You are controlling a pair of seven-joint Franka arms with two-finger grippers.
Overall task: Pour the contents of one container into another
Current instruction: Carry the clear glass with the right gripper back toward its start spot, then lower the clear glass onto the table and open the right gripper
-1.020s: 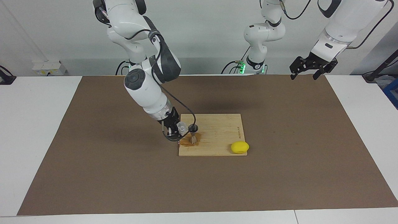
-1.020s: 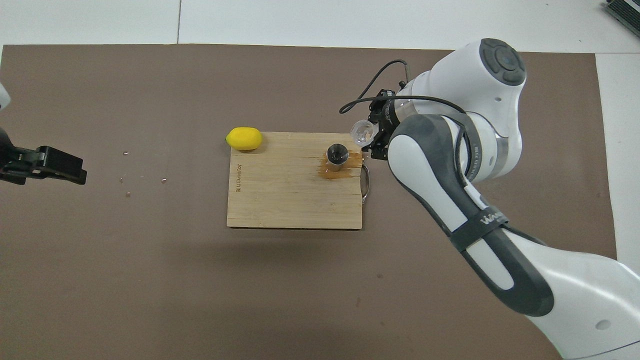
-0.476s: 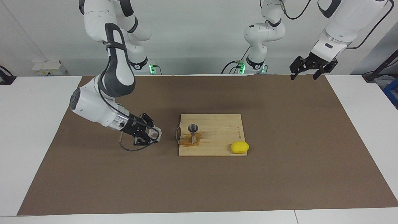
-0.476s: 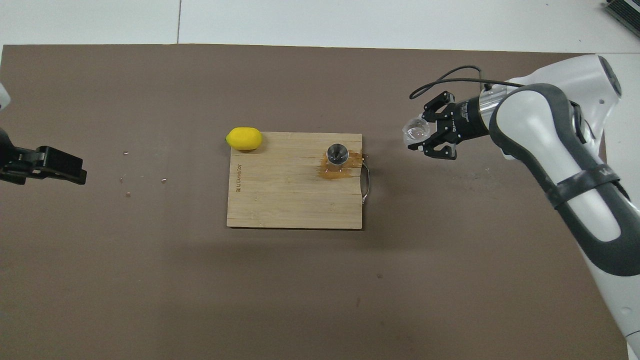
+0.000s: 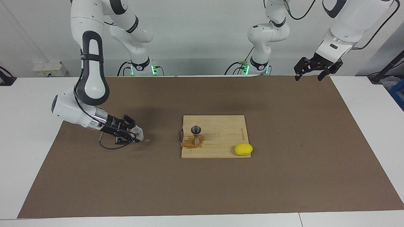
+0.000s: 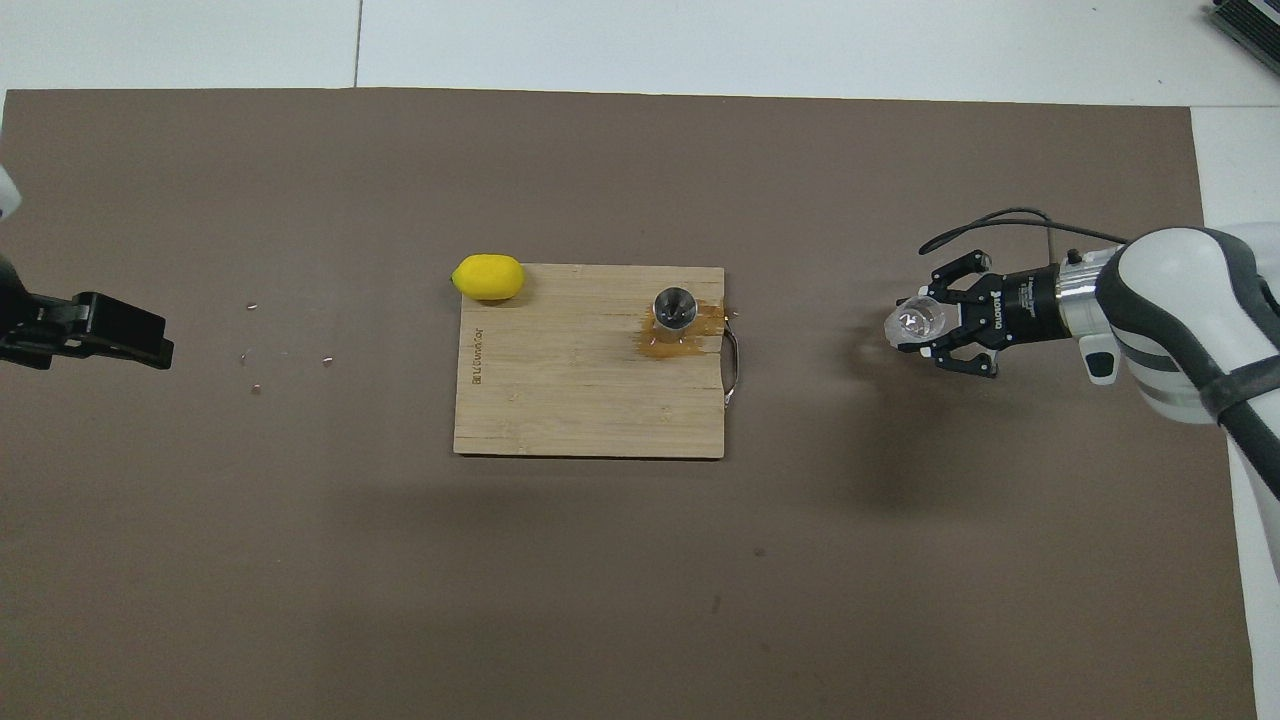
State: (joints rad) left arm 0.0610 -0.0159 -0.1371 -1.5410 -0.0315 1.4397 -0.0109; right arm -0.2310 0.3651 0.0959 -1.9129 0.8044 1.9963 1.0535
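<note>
The clear glass cup [image 5: 138,133] [image 6: 921,321] sits low at the brown mat, toward the right arm's end of the table, with my right gripper [image 5: 135,134] [image 6: 930,325] shut on it from the side. The steel jigger [image 5: 196,134] [image 6: 675,310] stands upright on the wooden board [image 5: 221,142] [image 6: 580,390], in an orange-brown wet patch [image 5: 189,144] [image 6: 665,343]. My left gripper [image 5: 312,71] [image 6: 150,345] waits open, raised over the mat's edge at the left arm's end.
A yellow lemon [image 5: 243,149] [image 6: 488,277] lies at the board's corner farthest from the robots, toward the left arm's end. The board's metal handle [image 5: 180,136] [image 6: 733,365] faces the right arm's end. Small crumbs [image 6: 255,388] dot the mat near the left gripper.
My right arm has carried the glass cup away from the jigger, off the board and down to the mat at its own end. The left arm has not moved.
</note>
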